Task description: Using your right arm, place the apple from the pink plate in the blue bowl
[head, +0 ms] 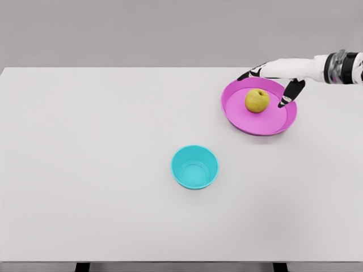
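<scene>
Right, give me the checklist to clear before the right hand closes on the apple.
1. Apple sits on the pink plate, upright and free: ok.
2. Right hand is over the plate with fingers spread around the apple's far side: ok.
3. Fingers touching the apple: not ok, a gap shows on the thumb side; the far side cannot be judged.
4. Hand low enough to wrap the apple: cannot tell from the head view alone.
5. Blue bowl is upright and holds nothing: ok.
6. Bare table between plate and bowl for the carry: ok.
</scene>
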`<state>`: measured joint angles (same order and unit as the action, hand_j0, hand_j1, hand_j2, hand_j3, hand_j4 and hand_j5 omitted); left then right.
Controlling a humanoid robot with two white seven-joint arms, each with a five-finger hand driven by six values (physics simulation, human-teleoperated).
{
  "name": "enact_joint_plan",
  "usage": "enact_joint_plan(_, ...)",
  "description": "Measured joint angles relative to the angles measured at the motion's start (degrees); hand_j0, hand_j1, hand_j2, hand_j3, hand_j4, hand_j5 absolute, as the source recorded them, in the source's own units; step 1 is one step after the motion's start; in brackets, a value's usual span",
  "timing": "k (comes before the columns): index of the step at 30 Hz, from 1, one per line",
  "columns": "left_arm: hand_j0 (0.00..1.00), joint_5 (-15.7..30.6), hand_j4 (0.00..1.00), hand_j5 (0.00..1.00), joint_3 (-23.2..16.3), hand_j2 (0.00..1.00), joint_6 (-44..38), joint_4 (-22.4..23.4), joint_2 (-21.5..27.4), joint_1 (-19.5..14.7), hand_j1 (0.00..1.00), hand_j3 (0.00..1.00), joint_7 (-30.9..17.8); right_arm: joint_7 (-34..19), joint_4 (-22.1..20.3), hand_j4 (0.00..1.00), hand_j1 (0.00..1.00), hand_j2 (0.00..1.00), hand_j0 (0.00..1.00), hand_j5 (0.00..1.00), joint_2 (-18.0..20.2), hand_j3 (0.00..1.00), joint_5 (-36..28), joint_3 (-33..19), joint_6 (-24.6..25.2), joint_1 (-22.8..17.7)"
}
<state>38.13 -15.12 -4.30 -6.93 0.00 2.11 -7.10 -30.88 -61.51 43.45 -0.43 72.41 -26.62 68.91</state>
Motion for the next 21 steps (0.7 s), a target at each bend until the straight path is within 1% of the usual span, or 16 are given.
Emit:
enact_joint_plan(7, 1.00, -0.02, 1.00, 1.00, 0.00, 1.00, 0.00, 0.00, 0.00, 0.00, 1.00, 1.00, 0.00, 0.68, 2.67, 1.00, 1.00, 1.00, 1.00, 1.00, -1.07, 1.00, 2.52, -0.06, -0.31, -0.18)
enact_joint_plan(11, 1.00, -0.03, 1.00, 1.00, 0.00, 1.00, 0.00, -0.01, 0.00, 0.00, 1.00, 1.00, 0.00, 0.72, 6.27, 1.00, 1.00, 1.00, 1.00, 1.00, -2.32, 1.00, 3.12, -0.03, -1.49, -0.35)
enact_joint_plan(16, 1.00, -0.01, 1.00, 1.00, 0.00, 1.00, 0.00, -0.02, 0.00, 0.00, 1.00, 1.00, 0.00, 0.66, 9.32, 1.00, 1.00, 1.00, 1.00, 1.00, -4.48, 1.00, 3.30, 0.05, -2.00, -0.35)
enact_joint_plan(21, 1.00, 0.00, 1.00, 1.00, 0.00, 1.00, 0.00, -0.01, 0.00, 0.00, 1.00, 1.00, 0.00, 0.71, 15.32, 1.00, 1.00, 1.00, 1.00, 1.00, -7.86, 1.00, 4.20, -0.12, -4.36, -0.35)
